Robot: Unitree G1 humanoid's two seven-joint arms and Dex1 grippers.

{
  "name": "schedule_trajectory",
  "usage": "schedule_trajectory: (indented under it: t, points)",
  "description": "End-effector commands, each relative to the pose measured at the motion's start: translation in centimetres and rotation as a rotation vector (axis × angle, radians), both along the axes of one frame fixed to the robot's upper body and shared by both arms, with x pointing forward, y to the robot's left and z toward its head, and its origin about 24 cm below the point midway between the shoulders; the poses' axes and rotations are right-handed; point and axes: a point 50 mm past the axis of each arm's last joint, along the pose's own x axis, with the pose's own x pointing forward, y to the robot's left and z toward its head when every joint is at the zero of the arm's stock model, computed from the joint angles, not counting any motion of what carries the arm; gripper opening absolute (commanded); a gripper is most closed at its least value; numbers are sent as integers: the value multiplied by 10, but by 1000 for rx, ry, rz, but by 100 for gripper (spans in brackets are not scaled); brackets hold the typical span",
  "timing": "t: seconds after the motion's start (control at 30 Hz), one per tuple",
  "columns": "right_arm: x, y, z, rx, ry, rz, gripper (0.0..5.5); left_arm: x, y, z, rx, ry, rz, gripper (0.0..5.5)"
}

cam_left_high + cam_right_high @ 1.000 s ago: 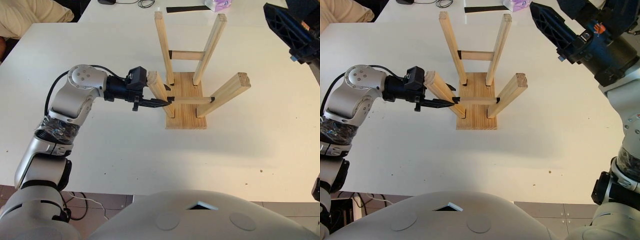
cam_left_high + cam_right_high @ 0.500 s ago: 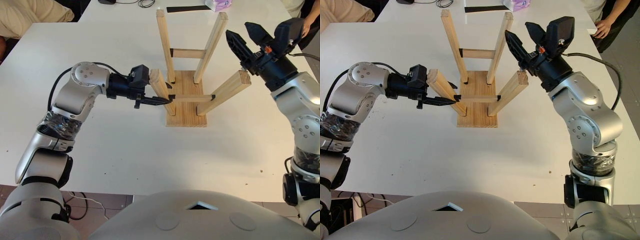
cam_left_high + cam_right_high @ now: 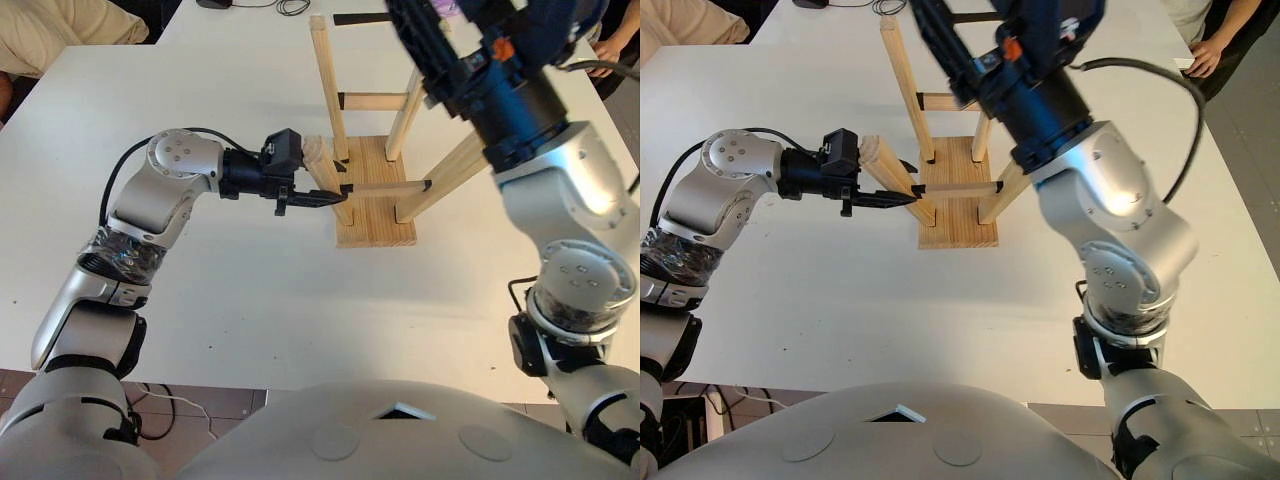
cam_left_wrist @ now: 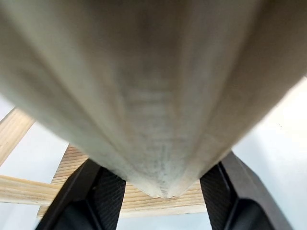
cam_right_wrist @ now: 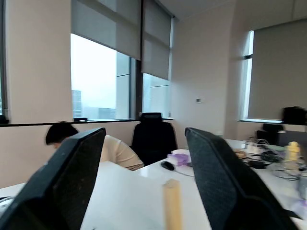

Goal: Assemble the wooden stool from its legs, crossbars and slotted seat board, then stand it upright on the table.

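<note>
The wooden stool lies upside down with its seat board [image 3: 375,225] flat on the white table [image 3: 250,290] and its legs pointing up. Two far legs [image 3: 328,90] are joined by a crossbar [image 3: 375,101], and a second crossbar [image 3: 385,188] links the near legs. My left gripper [image 3: 335,197] is shut on the near left leg [image 3: 322,170], about halfway up, well above the board; the left wrist view shows that leg [image 4: 153,96] between the black fingers [image 4: 105,196]. My right gripper [image 3: 430,40] hangs open high over the stool's far side, holding nothing, with a leg top [image 5: 171,206] below it.
A black strip [image 3: 360,18] and a dark mouse [image 3: 213,3] lie at the table's far edge. A person's beige sleeve [image 3: 60,30] rests at the far left corner. Bare tabletop spreads in front of the stool and to both sides.
My right arm has swung in from the right and risen over the stool, close to the head camera, its gripper still open. The left gripper has kept its hold on the near left leg.
</note>
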Motion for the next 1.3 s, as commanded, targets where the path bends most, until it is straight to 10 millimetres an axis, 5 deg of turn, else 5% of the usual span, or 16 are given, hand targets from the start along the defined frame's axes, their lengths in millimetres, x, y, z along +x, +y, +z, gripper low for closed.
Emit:
schedule_trajectory:
  t: [0.03,0.23,0.37,0.5,0.57,0.63,0.7,0.8,0.93,1.1,1.2,1.27,1.3]
  points:
    - [5,12,-36,-54,147,-26,305,-17,26,-80,373,232,134,207]
    - [19,8,-119,-196,389,-132,305,-13,26,-76,379,221,124,207]
    - [16,12,-140,-219,421,-138,305,-12,24,-75,382,217,115,207]
    - [17,15,-136,-225,393,-114,305,-12,24,-75,378,216,116,207]
    - [16,14,-109,-173,290,-93,305,-12,24,-75,377,217,121,207]
    - [11,1,-61,-12,143,-93,305,-13,26,-75,376,218,127,207]
    - [5,-31,-21,122,22,-156,305,-15,29,-75,374,222,137,207]
    - [8,-94,-2,125,-26,-338,305,-20,36,-76,372,232,162,207]
    - [13,-193,-34,-66,115,-703,348,-23,40,-76,370,238,181,206]
    - [-6,-260,-88,-411,292,-1056,397,-22,41,-73,370,233,182,206]
    - [-2,-248,-99,-474,288,-1090,397,-22,43,-72,378,236,175,206]
    - [16,-192,-106,-417,276,-898,397,-22,43,-72,383,236,167,206]
    - [25,-141,-107,-325,282,-700,397,-20,41,-71,388,235,159,206]
